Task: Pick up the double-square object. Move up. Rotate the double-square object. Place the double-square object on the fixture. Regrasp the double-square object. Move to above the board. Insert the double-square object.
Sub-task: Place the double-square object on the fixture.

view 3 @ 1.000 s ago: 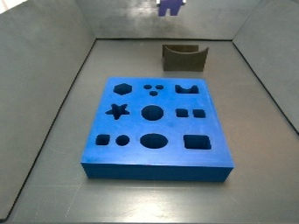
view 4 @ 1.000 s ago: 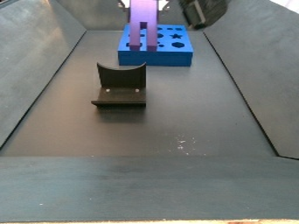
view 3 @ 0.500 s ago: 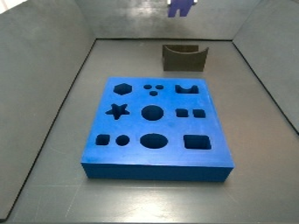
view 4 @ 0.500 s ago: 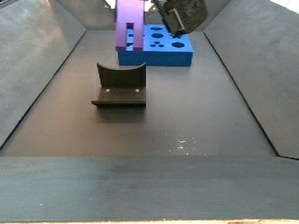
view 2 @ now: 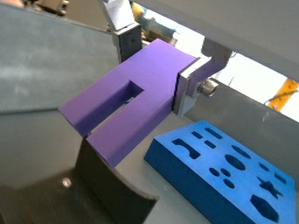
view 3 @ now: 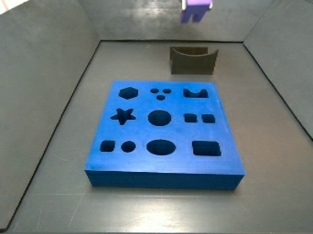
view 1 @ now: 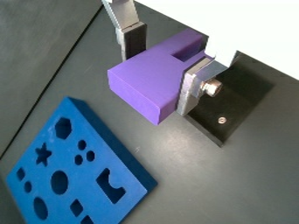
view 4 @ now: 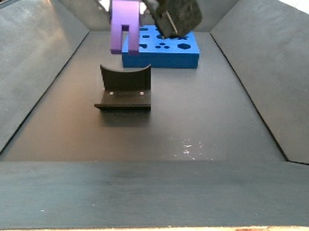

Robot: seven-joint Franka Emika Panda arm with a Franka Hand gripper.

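Purple plastic, the double-square object, is clamped between the gripper fingers and held aloft above the fixture, clear of it.

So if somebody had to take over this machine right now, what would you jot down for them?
Gripper: shut on the double-square object, held high above the fixture.
Fixture: empty, standing on the floor apart from the board.
Board: flat on the floor, none of its cut-outs filled.
Done: object picked up and lifted.
Left: set it on the fixture, regrasp, carry it above the board, insert it.
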